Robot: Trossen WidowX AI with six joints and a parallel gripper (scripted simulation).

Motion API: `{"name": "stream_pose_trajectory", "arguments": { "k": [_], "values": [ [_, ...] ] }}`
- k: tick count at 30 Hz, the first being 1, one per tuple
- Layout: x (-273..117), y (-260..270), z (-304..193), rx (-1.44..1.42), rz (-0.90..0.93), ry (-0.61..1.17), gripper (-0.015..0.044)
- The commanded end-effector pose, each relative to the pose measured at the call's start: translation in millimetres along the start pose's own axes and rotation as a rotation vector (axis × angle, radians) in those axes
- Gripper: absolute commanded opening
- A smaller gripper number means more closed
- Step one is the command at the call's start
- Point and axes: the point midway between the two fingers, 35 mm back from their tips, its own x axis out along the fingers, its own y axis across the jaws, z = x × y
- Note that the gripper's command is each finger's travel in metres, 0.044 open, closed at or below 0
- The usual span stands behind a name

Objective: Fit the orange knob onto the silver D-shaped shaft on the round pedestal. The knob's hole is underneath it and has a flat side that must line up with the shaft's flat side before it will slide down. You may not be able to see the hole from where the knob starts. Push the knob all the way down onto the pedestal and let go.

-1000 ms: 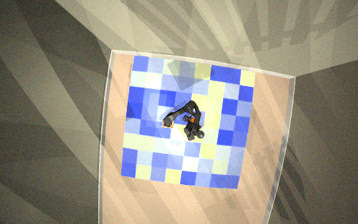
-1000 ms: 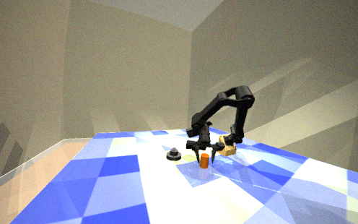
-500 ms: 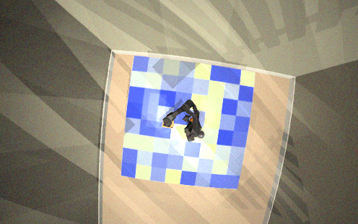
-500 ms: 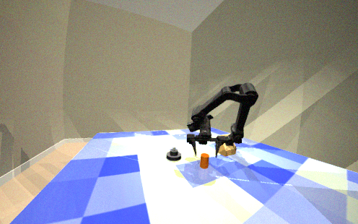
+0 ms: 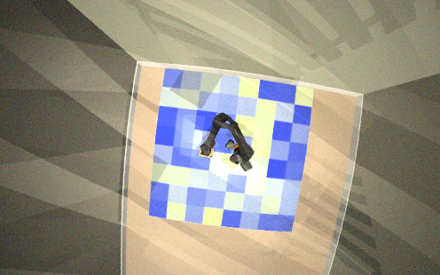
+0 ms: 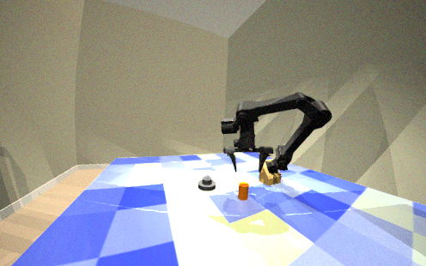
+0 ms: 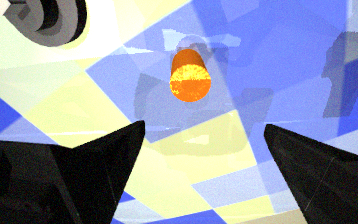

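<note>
Your gripper (image 5: 232, 152) (image 6: 248, 172) (image 7: 204, 127) was empty, with its fingers (image 6: 263, 160) spread wide apart and nothing clamped between them. Your orange knob (image 5: 236, 146) (image 6: 243, 191) (image 7: 190, 82) stood upright on the tabletop (image 5: 177, 195) (image 6: 137, 227) (image 7: 220, 135), off the pedestal and free of the fingers. In the exterior view you had both fingertips pointing down, higher in the frame than the knob's top. In the wrist view you had the knob ahead of the gap, its round top lit yellow on one half and orange on the other, with one fingertip either side of the picture and neither touching it.

Your round pedestal (image 6: 206, 185) (image 7: 60, 40) sat near the knob, well clear of contact, dark grey with a raised centre. You had it cut off by the upper left corner in the wrist view. No knob was on it, so your fit was not done. You couldn't read the shaft's flat side reliably at that size, and the knob's hole was out of your sight.

Your black arm (image 5: 241, 137) (image 6: 275, 107) was bent in an arch from the tan block (image 5: 205, 155) (image 6: 265, 175) at its foot. From the top view you got only a sliver of orange beside the arm, the rest hidden.
</note>
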Motion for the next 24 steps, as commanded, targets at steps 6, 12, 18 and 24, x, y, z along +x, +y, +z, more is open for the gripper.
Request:
{"name": "stream_pose_trajectory", "arguments": {
  "k": [6, 12, 18, 24],
  "values": [
    [-13.2, 5.1, -2.2, 0.01, 0.059, -0.216, 0.044],
    [-13.2, 5.1, -2.2, -0.055, 0.051, -0.218, 0.044],
    [-12.8, 5.1, -2.2, -0.634, -0.013, -0.227, 0.044],
    [-12.7, 5.1, -2.2, -0.782, -0.03, -0.227, 0.044]
  ]
}}
